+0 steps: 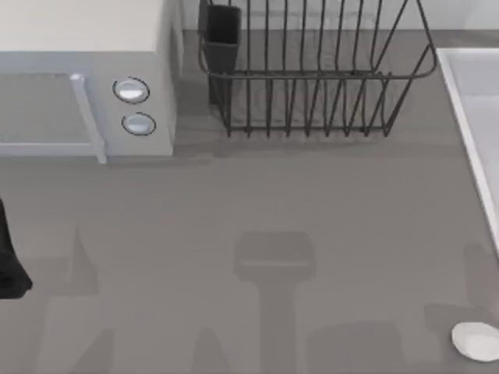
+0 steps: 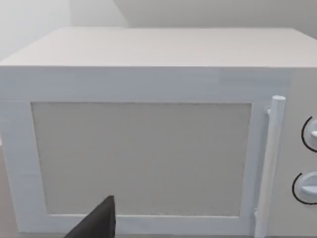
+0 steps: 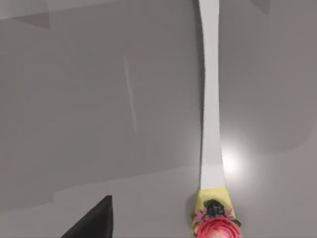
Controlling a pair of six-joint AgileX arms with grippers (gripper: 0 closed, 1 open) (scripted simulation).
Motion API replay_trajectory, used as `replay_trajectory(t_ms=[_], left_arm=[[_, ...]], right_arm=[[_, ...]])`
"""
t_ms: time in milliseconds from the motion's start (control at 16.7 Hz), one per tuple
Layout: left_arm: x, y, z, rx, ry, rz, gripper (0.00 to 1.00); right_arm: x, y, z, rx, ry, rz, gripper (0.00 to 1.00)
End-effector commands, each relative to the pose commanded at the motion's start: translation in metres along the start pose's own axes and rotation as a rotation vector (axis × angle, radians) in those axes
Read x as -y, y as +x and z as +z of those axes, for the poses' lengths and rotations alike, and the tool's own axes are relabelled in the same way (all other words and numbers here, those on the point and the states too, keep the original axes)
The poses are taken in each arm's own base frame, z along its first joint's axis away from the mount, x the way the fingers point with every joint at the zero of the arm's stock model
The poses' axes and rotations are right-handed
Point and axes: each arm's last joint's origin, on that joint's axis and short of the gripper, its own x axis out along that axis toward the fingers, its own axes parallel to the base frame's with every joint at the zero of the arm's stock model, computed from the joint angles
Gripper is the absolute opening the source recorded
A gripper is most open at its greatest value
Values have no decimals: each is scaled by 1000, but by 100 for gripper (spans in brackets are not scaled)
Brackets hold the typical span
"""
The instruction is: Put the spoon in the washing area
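The left arm (image 1: 9, 261) is sitting parked at the table's left edge, its wrist camera facing the white microwave (image 2: 148, 129). The spoon (image 3: 210, 114) is lying on the table just beside the right gripper's dark finger (image 3: 94, 220), bowl (image 1: 475, 341) near the sink basin (image 1: 475, 117). Neither gripper's opening can be told.

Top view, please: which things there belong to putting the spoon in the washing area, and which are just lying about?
Job: spoon, lower right of the table; washing area, along the right edge.
Lying about: microwave, upper left; dish rack, upper middle.
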Motion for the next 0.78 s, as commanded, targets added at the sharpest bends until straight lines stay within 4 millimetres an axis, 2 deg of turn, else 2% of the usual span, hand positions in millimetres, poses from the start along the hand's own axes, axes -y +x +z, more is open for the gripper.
replay_trajectory(t_ms=[180, 540, 660, 780], left_arm=[[0, 0, 0, 0, 0, 0, 100], [0, 0, 0, 0, 0, 0, 100], [0, 0, 0, 0, 0, 0, 100], [0, 0, 0, 0, 0, 0, 100]], right_arm=[[10, -1, 0, -8, -85, 71, 100], [10, -1, 1, -7, -97, 74, 100], [11, 8, 1, -8, -94, 78, 100], [13, 24, 1, -8, -93, 78, 100]])
